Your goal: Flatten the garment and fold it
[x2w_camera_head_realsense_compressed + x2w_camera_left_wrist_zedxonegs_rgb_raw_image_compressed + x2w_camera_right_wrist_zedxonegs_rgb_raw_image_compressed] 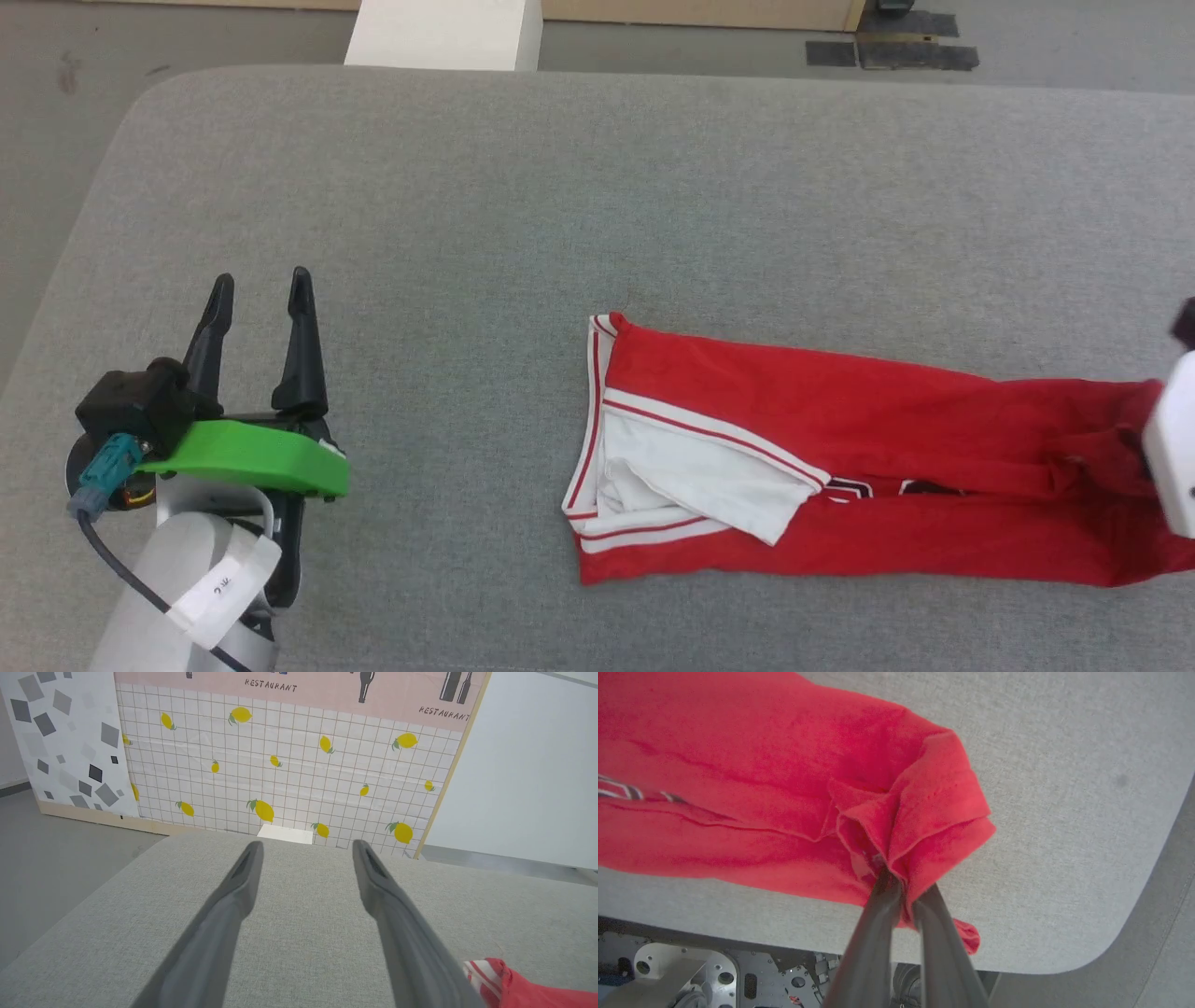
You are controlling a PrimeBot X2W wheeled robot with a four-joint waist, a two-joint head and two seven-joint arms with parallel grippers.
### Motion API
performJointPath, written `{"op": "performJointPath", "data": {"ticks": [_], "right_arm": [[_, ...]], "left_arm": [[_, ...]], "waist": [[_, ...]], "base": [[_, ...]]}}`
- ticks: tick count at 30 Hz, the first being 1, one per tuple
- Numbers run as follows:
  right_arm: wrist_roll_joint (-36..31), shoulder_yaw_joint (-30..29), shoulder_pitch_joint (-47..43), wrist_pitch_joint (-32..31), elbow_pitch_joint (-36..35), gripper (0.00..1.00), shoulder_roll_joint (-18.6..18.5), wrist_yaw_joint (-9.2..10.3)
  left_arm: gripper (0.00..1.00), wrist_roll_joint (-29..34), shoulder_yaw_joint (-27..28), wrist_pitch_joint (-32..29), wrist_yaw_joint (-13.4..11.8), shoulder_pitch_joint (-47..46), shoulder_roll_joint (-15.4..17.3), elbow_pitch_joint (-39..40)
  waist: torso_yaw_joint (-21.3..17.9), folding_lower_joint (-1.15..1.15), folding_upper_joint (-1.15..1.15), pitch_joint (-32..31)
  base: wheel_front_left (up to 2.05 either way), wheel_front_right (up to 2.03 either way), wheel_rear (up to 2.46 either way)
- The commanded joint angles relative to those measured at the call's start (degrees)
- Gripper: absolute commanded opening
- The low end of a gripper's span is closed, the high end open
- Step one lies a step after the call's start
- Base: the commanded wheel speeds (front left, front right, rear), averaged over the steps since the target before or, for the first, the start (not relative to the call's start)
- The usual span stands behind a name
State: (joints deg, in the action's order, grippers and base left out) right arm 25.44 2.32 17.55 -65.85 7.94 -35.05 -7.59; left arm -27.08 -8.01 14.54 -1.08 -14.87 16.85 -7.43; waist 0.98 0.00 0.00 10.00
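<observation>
- Leftmost, the left gripper [262, 282] hovers over the grey cloth-covered table [560, 187], its two dark fingers spread and pointing away, well apart from any cloth.
- Beyond it, a lemon-print tiled wall panel [289, 774] reads "RESTAURANT" twice.
- Right of middle, the bright red soft sports garment [840, 439] lies stretched out, with a white panel and striped trim at its left end.
- Rightmost, the right gripper [901, 891] pinches its bunched red end near the table's corner.

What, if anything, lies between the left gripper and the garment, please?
Nothing visible does. Only bare grey table separates the open left gripper from the garment's striped end. The right gripper is shut on the garment's other end.
</observation>
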Motion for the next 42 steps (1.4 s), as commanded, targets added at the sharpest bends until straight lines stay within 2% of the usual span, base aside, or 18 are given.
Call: {"op": "performJointPath", "data": {"ticks": [1, 7, 14, 23, 29, 42], "right_arm": [[0.9, 1.0, -0.8, -1.6, -2.4, 0.00, 0.6, 0.10], [3.7, 7.1, -0.6, -4.3, -10.8, 0.00, 4.6, 0.10], [6.0, 15.1, 2.8, -0.8, -9.8, 0.00, 11.6, 0.10], [6.1, 23.2, 10.5, 7.3, -2.3, 0.00, 20.0, 0.10], [4.2, 25.6, 14.6, 12.9, 4.8, 0.00, 24.8, 0.10], [0.4, 27.5, 17.6, 22.7, 21.8, 0.00, 30.4, 0.10]], "left_arm": [[1.00, -0.3, 0.1, 0.2, 0.0, 0.8, 0.2, 0.0], [1.00, -0.6, 0.0, -0.1, -0.1, 0.7, 0.3, 0.2], [1.00, -0.9, -0.4, 0.0, 0.0, 0.7, 0.1, 0.3], [1.00, -1.2, -0.6, 0.1, 0.2, 0.4, -0.3, 0.1], [1.00, -1.1, -0.9, 0.2, 0.2, 0.1, -0.6, 0.1], [1.00, -0.9, -1.1, 0.3, 0.5, -0.8, -1.2, -0.5]], "waist": [[-0.5, 0.00, 0.00, -0.5], [-0.7, 0.00, 0.00, -1.1], [0.4, 0.00, 0.00, -1.0], [2.5, 0.00, 0.00, 0.2], [3.6, 0.00, 0.00, 1.0], [4.7, 0.00, 0.00, 3.0]], "base": [[0.00, 0.00, 0.00], [0.00, 0.00, 0.00], [0.00, 0.00, 0.00], [0.00, 0.00, 0.00], [0.00, 0.00, 0.00], [0.00, 0.00, 0.00]]}}
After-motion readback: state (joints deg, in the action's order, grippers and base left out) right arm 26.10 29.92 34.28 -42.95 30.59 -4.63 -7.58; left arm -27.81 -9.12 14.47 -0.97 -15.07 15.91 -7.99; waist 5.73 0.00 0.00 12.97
